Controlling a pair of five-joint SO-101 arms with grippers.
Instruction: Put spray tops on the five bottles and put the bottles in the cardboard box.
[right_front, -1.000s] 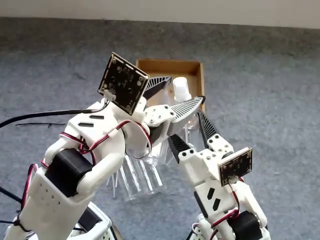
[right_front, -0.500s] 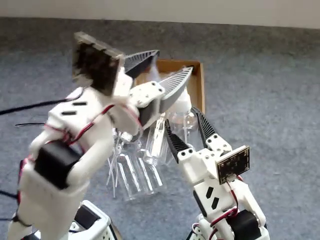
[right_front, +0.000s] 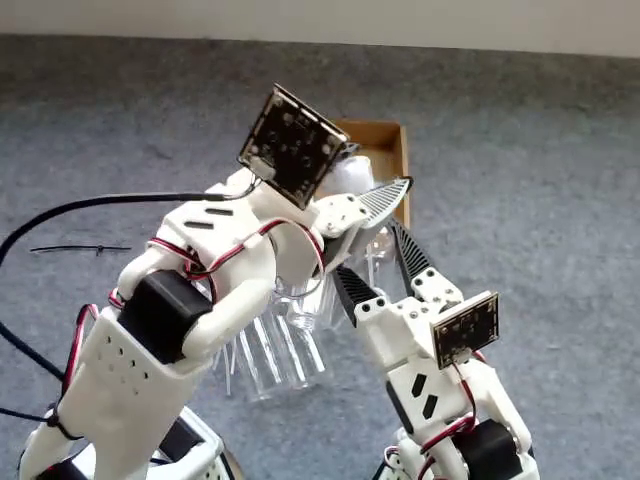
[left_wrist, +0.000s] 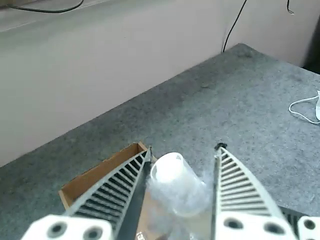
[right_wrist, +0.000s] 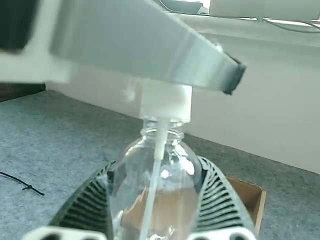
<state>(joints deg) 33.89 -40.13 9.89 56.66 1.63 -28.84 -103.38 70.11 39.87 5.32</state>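
Note:
A clear bottle (right_wrist: 172, 165) stands upright with my right gripper (right_wrist: 156, 172) shut around its body, in front of the cardboard box (right_front: 398, 140). A white spray top (right_wrist: 165, 100) sits at the bottle's neck, its dip tube hanging down inside. My left gripper (left_wrist: 183, 150) has that spray top (left_wrist: 172, 177) between its part-open ribbed fingers, from above. In the high view the left gripper (right_front: 368, 178) is over the bottle (right_front: 378, 252), and the right gripper (right_front: 368, 252) is just below it. Part of the box (left_wrist: 100, 175) is hidden behind the arms.
Several clear bottles (right_front: 270, 350) lie on the grey carpet by the left arm's base. A thin black tie (right_front: 80, 248) lies on the carpet at the left. The box (right_wrist: 250, 192) is behind the held bottle, with open carpet to the right.
The left arm swung up and to the left, then came back down over the bottle. The right gripper with the bottle stayed put.

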